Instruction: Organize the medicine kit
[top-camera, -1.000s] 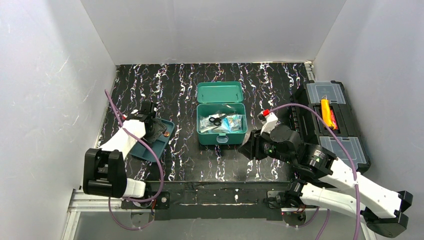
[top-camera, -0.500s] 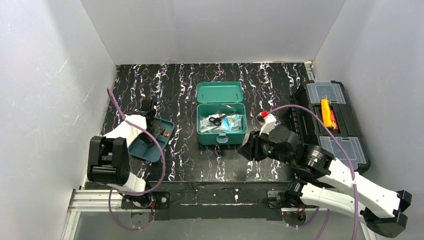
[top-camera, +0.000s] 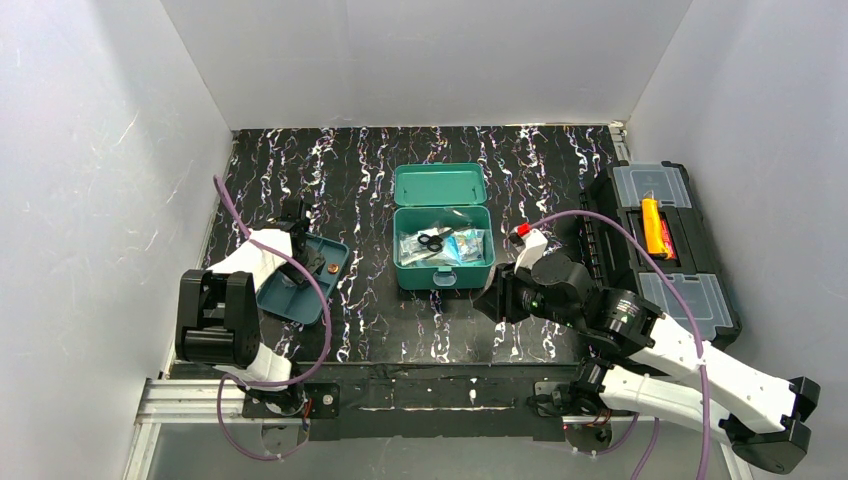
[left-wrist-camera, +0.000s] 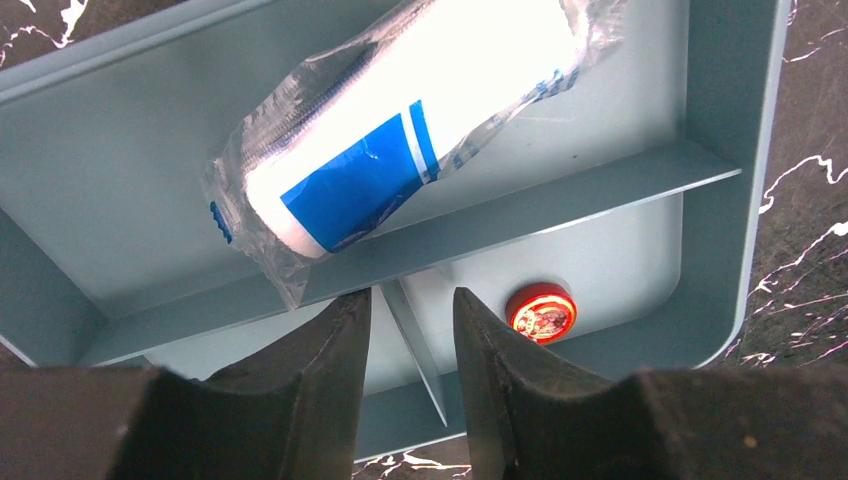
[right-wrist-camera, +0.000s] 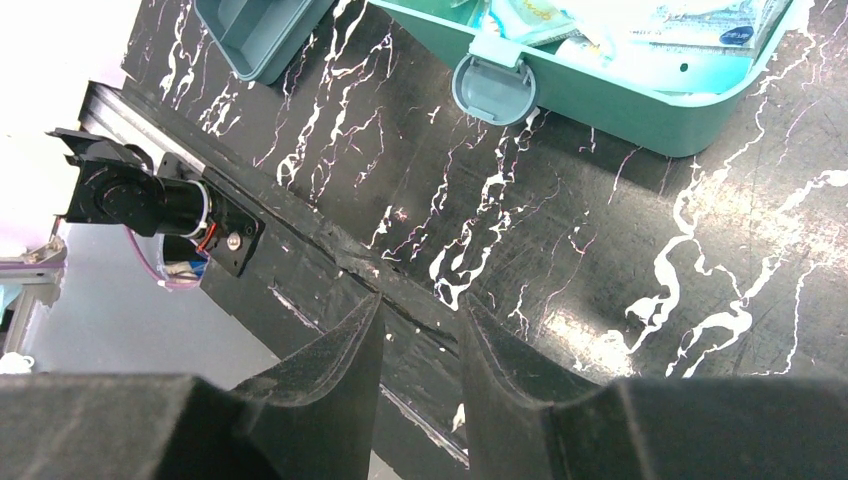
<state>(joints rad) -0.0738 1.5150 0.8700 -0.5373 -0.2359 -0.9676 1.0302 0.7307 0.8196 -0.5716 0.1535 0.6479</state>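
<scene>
Overhead, the medicine kit (top-camera: 443, 250) sits open mid-frame on the bench (top-camera: 380, 330), its tray (top-camera: 300, 300) out at centre left. Left wrist: the left claw (left-wrist-camera: 410, 296) stands narrowly spread astride the tray's divider (left-wrist-camera: 415, 345); an off-centre pinch could tilt it and spill the bandage roll (left-wrist-camera: 400, 130). Right wrist: the right claw (right-wrist-camera: 420, 305) hangs slightly spread, empty.

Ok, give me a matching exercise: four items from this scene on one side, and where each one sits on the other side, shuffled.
Items:
1. wrapped bandage roll
2. small red round tin
3. black scissors
4. yellow object

Places:
A. in the black toolbox
B. large compartment of the blue tray
C. inside the open teal kit
D. small corner compartment of the blue tray

Pairs: 1-B, 2-D, 3-C, 4-A
</scene>
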